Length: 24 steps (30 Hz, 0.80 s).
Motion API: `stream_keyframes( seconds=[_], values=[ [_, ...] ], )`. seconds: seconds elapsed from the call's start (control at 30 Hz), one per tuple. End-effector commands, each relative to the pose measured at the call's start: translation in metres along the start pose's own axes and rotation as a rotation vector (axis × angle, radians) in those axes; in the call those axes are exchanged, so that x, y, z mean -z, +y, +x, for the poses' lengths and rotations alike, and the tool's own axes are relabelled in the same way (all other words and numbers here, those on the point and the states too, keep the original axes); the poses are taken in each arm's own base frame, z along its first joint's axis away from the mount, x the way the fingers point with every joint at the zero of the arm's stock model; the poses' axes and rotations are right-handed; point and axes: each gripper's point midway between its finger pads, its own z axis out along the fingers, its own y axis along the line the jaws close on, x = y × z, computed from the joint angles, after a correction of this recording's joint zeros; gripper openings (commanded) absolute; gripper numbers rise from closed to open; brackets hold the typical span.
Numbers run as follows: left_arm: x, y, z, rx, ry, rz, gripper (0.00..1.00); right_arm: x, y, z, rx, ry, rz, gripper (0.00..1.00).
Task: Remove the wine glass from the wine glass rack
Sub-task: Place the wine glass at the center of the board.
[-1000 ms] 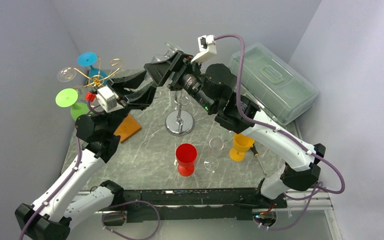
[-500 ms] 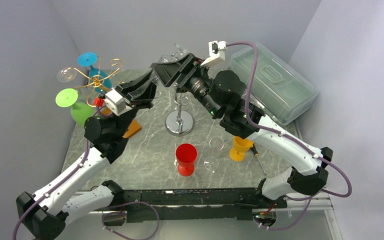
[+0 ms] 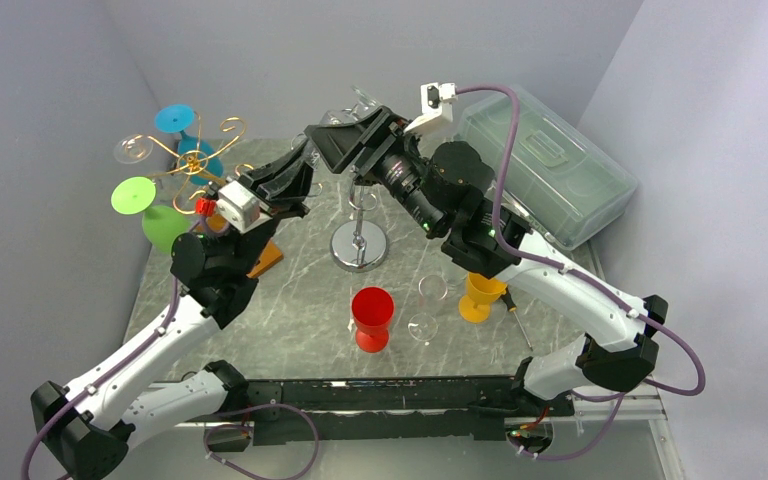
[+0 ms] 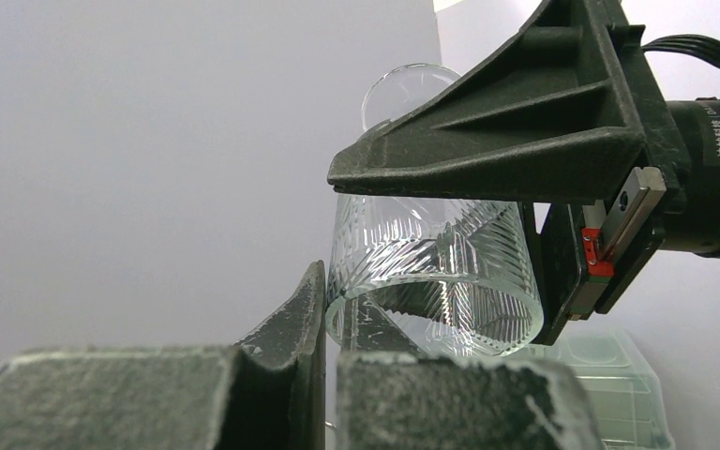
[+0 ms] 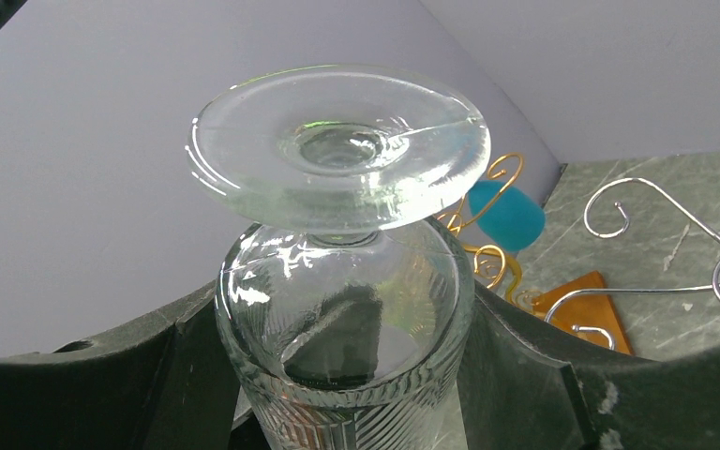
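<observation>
well, the right end effector [image 5: 347, 403] is clamped on the bowl of the clear wine glass [image 5: 339, 169], a finger on each side, holding it upside down with the round foot on top. the left end effector [image 4: 324, 375] is closed on the glass's ribbed rim, fingers pinching its thin wall. the glass hangs high, apart from the wire hooks of the silver wine glass rack [image 3: 358, 246], which stands mid-way across the surface [image 3: 290, 300]. nearer the arms stand a red cup [image 3: 372, 318] and a yellow cup [image 3: 479, 293]. a gold rack [image 3: 196, 158] carrying coloured glasses is far left.
</observation>
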Motion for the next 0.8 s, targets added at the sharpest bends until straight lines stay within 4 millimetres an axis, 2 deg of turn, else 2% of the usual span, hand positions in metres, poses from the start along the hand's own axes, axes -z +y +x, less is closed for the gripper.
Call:
stream_keyframes(
  seconds=[0.0, 0.17, 0.27, 0.47, 0.57, 0.77],
  values=[
    [-0.005, -0.003, -0.019, 0.122, -0.005, -0.014, 0.0, 0.01, 0.039, -0.037, -0.017, -0.095, -0.142, 0.63],
    [-0.003, 0.001, -0.024, 0.197, 0.015, -0.051, 0.0, 0.011, 0.036, -0.032, -0.003, -0.079, -0.135, 0.88],
    [-0.004, 0.002, -0.03, 0.225, 0.024, -0.056, 0.0, 0.014, 0.031, -0.032, 0.008, -0.08, -0.119, 0.97],
    [-0.002, 0.002, -0.041, 0.268, 0.039, -0.06, 0.0, 0.023, 0.02, -0.034, 0.024, -0.095, -0.089, 1.0],
    [0.001, 0.008, -0.046, 0.287, 0.062, -0.098, 0.0, 0.03, 0.012, -0.038, 0.041, -0.113, -0.065, 1.0],
    [0.012, 0.009, -0.056, 0.332, 0.133, -0.111, 0.0, 0.043, -0.007, -0.039, 0.082, -0.129, -0.014, 1.0]
  ],
)
